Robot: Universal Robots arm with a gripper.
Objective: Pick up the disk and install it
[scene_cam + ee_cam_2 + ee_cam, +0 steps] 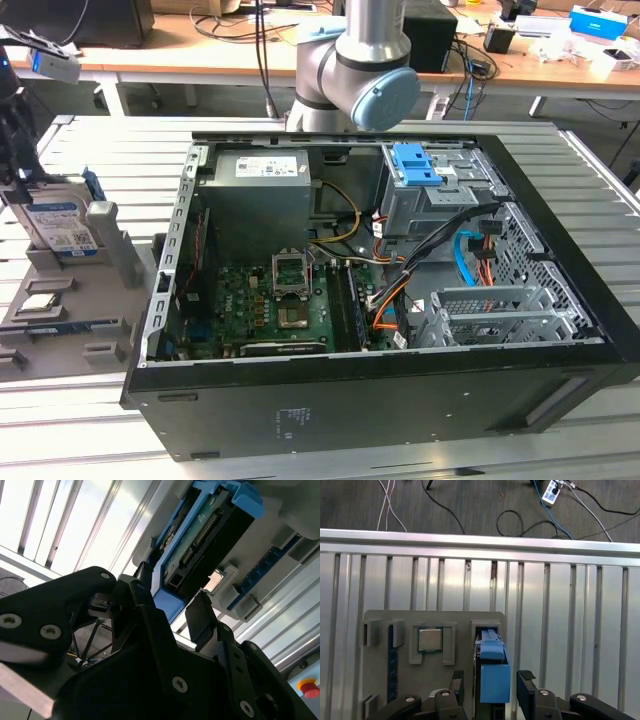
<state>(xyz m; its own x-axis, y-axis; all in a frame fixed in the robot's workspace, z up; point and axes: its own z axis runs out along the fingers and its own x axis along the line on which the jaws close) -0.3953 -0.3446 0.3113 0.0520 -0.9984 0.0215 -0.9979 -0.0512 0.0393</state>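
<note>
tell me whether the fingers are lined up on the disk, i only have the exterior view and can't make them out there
Observer: In the first wrist view the fingers stand one on each side of the disk. They are open, with a gap showing on both sides.
Operator: which part of the disk is between them
Observer: The end framed by its blue bracket. The second wrist view also shows the disk's green circuit-board face, with a row of contacts, running away from the fingers.
</note>
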